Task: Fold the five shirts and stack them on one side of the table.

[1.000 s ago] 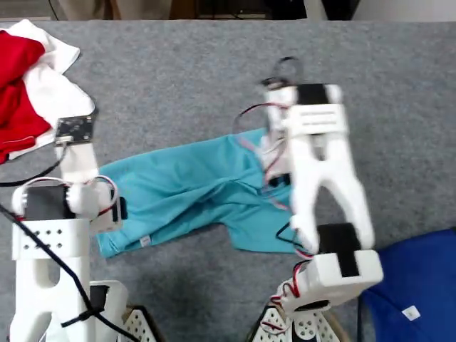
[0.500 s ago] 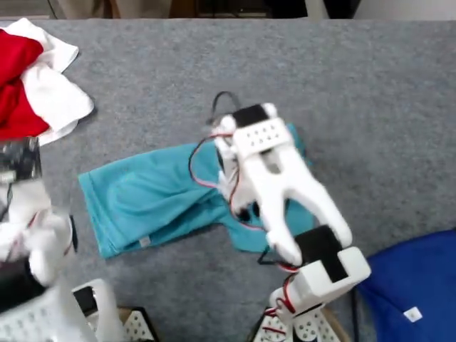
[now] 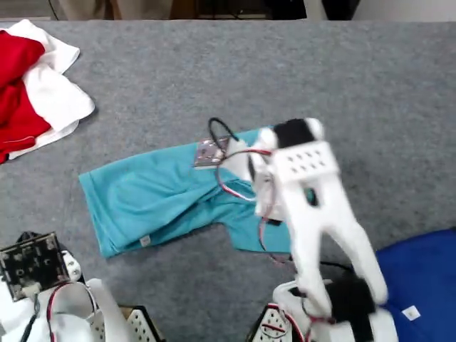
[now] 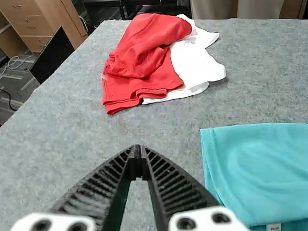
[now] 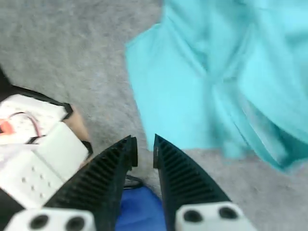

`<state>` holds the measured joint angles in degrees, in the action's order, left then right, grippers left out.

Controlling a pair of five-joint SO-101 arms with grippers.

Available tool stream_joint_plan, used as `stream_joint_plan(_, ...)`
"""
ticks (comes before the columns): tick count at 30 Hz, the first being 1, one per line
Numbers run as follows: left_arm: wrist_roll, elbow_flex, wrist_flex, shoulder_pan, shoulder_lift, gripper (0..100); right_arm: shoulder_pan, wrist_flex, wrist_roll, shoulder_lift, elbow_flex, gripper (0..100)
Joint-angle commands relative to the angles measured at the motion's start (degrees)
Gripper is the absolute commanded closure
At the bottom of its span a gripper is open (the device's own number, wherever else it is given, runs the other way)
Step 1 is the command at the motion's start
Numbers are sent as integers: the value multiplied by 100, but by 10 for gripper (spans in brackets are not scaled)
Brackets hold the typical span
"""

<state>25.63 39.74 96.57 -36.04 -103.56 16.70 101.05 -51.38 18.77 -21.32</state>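
Teal shirt lies rumpled mid-worktop, its right part under the right arm. Red shirt is heaped over white shirt at the far left corner. Blue shirt sits at the near right corner. Right claw hangs by the teal shirt's edge, fingers slightly spread, nothing between them. Left claw is at the near left corner, pressed together, empty, over bare worktop beside the teal shirt.

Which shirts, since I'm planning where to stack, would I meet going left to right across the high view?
red shirt → teal shirt → blue shirt. The white shirt lies under the red shirt, so it is left out.
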Motion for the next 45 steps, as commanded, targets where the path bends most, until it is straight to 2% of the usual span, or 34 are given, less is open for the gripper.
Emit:
stream_joint_plan(1, 0, 141, -167, -26, 224, 976, -330, 97, -466, 1174, -330, 921)
stream_joint_plan(5, -378, 457, -607, -62, 409, 976, -541, 70, -844, 2114, -1226, 921)
stream_joint_plan(9, -563, 492, -853, -62, 585, 976, -567, -299, -870, 2826, -2352, 921)
stream_joint_plan(14, -589, 501, -835, -79, 629, 976, -567, -1081, -932, 3433, -3415, 918)
stream_joint_plan(18, -730, 492, -615, -79, 629, 976, -576, -1626, -1635, 3749, -4084, 916)
stream_joint_plan(24, -1398, 396, -316, -88, 637, 976, -576, -2312, -2136, 4180, -5244, 818)
stream_joint_plan(30, -1565, 360, -325, -70, 637, 976, -541, -2673, -2110, 4453, -5648, 807)
stream_joint_plan(45, -1521, 536, -325, -62, 629, 976, -576, -2716, -1846, 4470, -5842, 815)
